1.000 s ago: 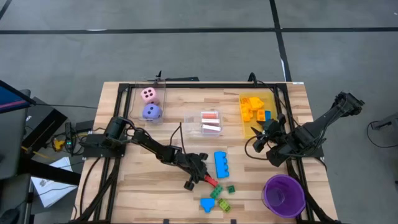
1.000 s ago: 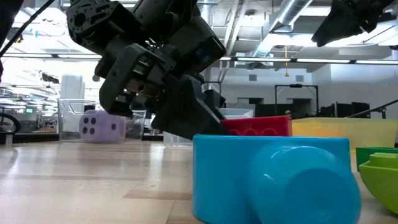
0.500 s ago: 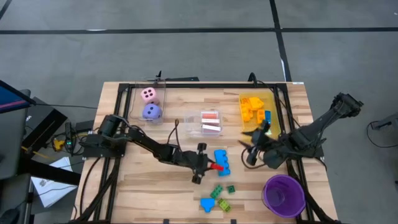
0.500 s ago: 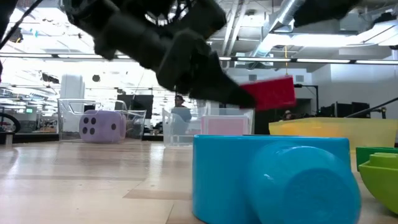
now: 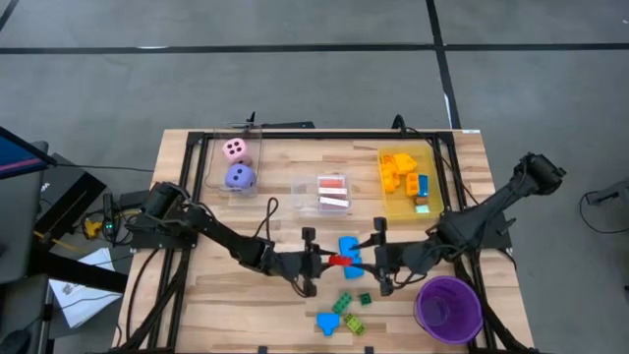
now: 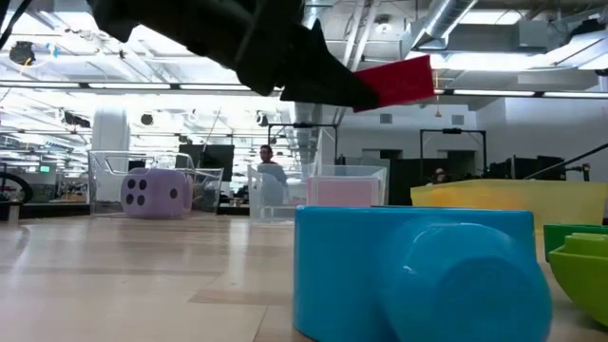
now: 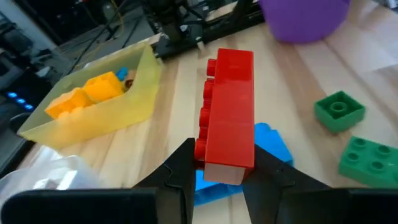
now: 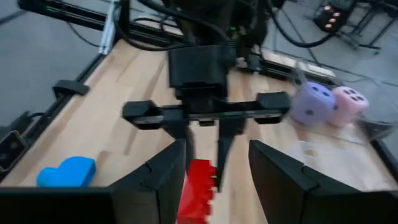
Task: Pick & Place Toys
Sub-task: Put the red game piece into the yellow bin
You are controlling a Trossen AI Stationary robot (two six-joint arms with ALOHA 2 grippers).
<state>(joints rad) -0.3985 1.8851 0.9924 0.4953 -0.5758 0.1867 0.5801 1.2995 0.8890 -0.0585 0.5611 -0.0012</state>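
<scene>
My left gripper [image 5: 328, 261] is shut on a red brick [image 7: 230, 112], held in the air over a blue brick [image 5: 349, 250] that lies flat on the table. In the low view the red brick [image 6: 399, 81] hangs high above the blue brick [image 6: 418, 271]. My right gripper [image 5: 367, 260] faces it from the table's right side, open, its fingers [image 8: 163, 177] a short way off the brick's free end [image 8: 196, 190]. Green bricks [image 5: 350, 300] and a blue piece [image 5: 328, 322] lie nearer the front edge. My left gripper pinches the red brick's near end [image 7: 225, 169] between its two fingers [image 7: 186, 168], one on each long side. The fingers come nearly level from the table's left and lie along the brick. The brick is lifted clear and juts out past the fingertips, studs turned sideways.
A yellow bin [image 5: 407, 177] with orange and blue bricks stands at the far right. One clear bin [image 5: 236, 162] holds two dice, another [image 5: 332, 194] holds cards. A purple cup [image 5: 448, 307] stands at the front right, close to my right arm.
My left gripper has lifted the red brick off the table, carried it up and a little toward the far edge, and tipped from pointing down to nearly level. My right gripper has swung from the yellow bin toward the left and near edges and rolled round, facing the brick.
</scene>
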